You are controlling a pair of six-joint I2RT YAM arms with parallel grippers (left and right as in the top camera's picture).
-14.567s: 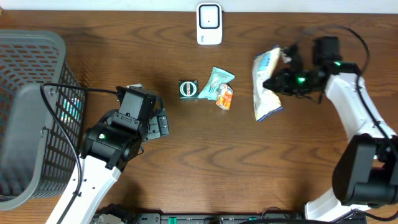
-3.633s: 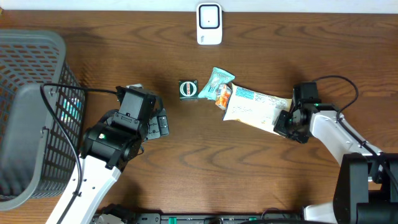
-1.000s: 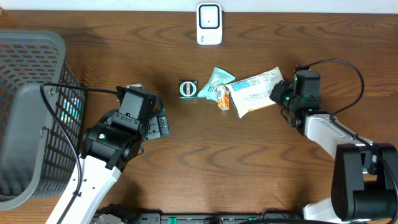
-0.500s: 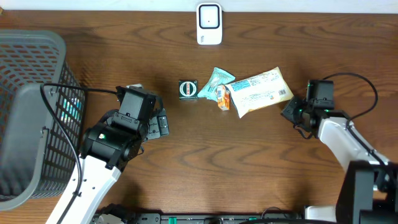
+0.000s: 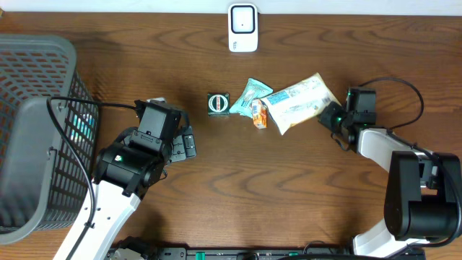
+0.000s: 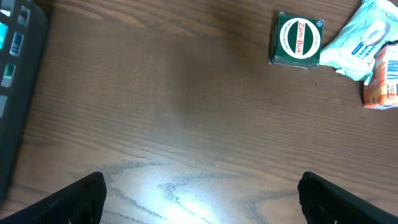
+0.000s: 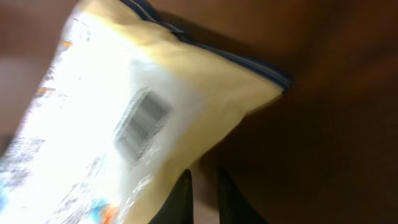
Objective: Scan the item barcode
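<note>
Right now the pouch (image 5: 299, 101), cream-white with printing, lies on the wooden counter (image 5: 289, 195) right of centre. Its left end rests against a small orange pack (image 5: 260, 114). In the right wrist view its barcode (image 7: 140, 121) shows on the facing side, blurred by glare.

The right pincer (image 5: 333, 118) sits at the pouch's right-hand corner. Its two fingers (image 7: 180, 196) are clenched almost together, with only a thin slit between them. Their tips reach the pouch's edge, but I cannot tell whether any of the film is nipped between them.

The scanner (image 5: 243, 27), a white upright unit, stands at the far edge of the counter, well apart from the pouch.

A teal packet (image 5: 253, 92) lies just beside the orange pack. To its left is a green box (image 5: 218, 103), its label reading Zam-Buk in the left wrist view.

The left pincer (image 5: 186, 141) is released, its fingers spread wide over bare wood, near the green box but not touching it.

At the far left stands a grey mesh basket (image 5: 43, 50). Through its wall a teal-printed thing (image 5: 83, 126) shows inside, too hidden by the mesh to name. Nothing else in the basket can be made out.
</note>
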